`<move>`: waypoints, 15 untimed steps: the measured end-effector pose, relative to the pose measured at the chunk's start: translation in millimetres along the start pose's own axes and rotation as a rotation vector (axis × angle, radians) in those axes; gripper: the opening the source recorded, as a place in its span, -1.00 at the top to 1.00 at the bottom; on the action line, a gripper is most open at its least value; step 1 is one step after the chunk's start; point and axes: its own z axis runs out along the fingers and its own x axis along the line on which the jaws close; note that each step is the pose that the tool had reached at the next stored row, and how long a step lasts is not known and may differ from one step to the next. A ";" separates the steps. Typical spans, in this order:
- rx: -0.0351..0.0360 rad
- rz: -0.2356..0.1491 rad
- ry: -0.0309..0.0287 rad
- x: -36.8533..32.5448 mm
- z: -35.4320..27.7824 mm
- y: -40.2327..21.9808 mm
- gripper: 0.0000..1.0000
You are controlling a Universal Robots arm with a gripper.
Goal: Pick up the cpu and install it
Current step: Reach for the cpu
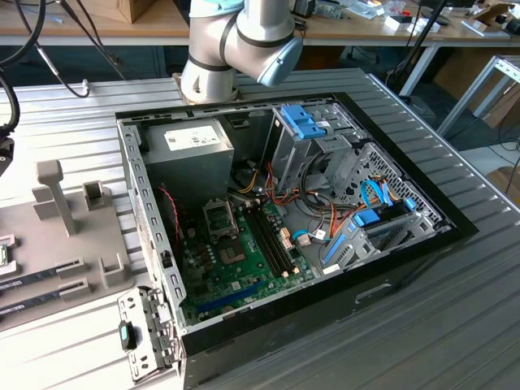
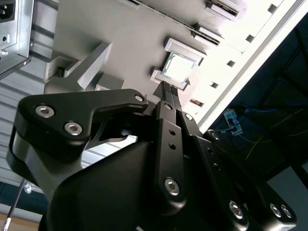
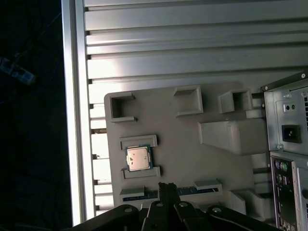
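Cpu (image 3: 138, 158) lies flat in a square pocket of the grey tray (image 3: 187, 144) in the first wrist view, just beside the tip of the gripper (image 3: 166, 186) but not touching it; the gripper's body is cut off at the frame edge. In the second wrist view the fingers (image 2: 168, 130) are pressed together, holding nothing, with their tips close to the cpu (image 2: 179, 66). In the exterior view the tray (image 1: 32, 236) is cut off at the exterior view's left, beside the open computer case (image 1: 134, 187).
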 end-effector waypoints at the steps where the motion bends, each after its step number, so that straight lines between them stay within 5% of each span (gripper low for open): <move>1: 0.0000 0.000 0.0000 0.0 0.2 0.0 0.79; 15: -0.0011 0.000 0.0000 0.1 5.3 -0.5 0.79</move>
